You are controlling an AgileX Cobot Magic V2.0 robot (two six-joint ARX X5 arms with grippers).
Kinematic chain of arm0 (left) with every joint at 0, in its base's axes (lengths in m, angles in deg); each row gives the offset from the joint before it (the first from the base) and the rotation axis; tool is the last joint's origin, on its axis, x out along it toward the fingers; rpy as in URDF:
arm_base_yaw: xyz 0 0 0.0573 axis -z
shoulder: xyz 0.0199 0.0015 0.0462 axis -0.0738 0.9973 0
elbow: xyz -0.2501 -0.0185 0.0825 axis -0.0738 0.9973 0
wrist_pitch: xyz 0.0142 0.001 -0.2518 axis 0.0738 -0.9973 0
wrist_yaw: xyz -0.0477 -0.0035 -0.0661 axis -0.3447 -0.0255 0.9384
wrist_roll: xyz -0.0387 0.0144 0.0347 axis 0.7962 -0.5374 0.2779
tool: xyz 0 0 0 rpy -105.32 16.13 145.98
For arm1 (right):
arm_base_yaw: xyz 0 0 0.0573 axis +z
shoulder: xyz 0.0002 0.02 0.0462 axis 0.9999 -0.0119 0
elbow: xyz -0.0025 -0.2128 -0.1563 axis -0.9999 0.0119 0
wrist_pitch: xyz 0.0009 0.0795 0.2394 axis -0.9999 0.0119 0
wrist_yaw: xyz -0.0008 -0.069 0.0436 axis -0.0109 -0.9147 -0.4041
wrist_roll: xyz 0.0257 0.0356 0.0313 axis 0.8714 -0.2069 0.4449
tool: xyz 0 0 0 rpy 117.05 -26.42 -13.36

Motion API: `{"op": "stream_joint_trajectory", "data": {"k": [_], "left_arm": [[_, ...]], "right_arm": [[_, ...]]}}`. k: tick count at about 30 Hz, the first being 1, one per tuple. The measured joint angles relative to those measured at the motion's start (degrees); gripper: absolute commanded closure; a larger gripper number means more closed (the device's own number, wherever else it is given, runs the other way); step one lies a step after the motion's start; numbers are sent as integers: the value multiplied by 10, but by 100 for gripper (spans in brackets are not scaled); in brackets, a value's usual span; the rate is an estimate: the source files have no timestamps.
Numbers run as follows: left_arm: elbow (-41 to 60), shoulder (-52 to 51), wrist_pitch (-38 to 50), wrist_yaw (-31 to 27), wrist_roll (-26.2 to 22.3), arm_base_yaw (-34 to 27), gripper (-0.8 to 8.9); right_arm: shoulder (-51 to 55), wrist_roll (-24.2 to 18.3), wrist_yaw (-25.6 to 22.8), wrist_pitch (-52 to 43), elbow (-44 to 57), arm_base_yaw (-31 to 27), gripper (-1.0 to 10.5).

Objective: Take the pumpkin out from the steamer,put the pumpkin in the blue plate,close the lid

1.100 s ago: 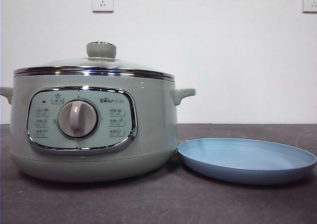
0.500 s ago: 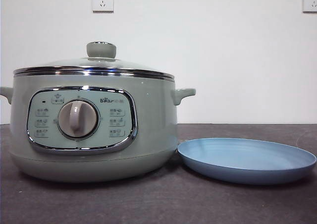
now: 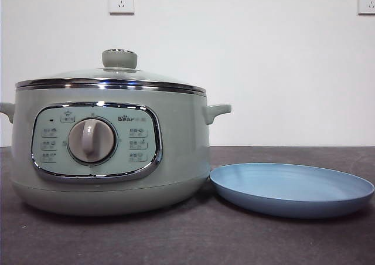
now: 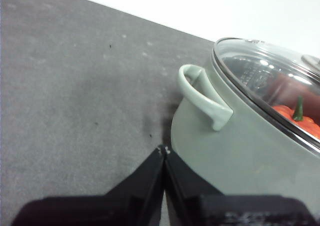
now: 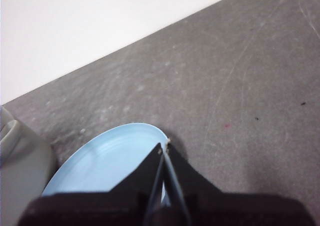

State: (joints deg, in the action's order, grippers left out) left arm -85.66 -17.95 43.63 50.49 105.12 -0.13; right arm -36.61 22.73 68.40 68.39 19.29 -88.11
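The sage-green steamer (image 3: 111, 153) stands at the left of the table with the glass lid (image 3: 117, 76) closed on it. The orange pumpkin (image 4: 300, 120) with its green stem shows through the lid (image 4: 260, 71) in the left wrist view. The empty blue plate (image 3: 292, 189) lies just right of the steamer. My left gripper (image 4: 164, 150) is shut and empty, beside the steamer's side handle (image 4: 202, 97). My right gripper (image 5: 164, 146) is shut and empty, above the blue plate's (image 5: 107, 161) edge. Neither gripper shows in the front view.
Dark grey tabletop (image 3: 187, 241) runs in front of the steamer and plate. A white wall with two sockets (image 3: 121, 0) stands behind. The steamer's side (image 5: 20, 171) shows in the right wrist view.
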Motion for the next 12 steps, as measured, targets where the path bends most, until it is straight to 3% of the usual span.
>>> {"op": "stream_joint_trajectory", "data": {"k": [12], "left_arm": [[-111,0,-50,-1,7,0,821]], "right_arm": [[-84,2,0,22,-128,0,963]]}}
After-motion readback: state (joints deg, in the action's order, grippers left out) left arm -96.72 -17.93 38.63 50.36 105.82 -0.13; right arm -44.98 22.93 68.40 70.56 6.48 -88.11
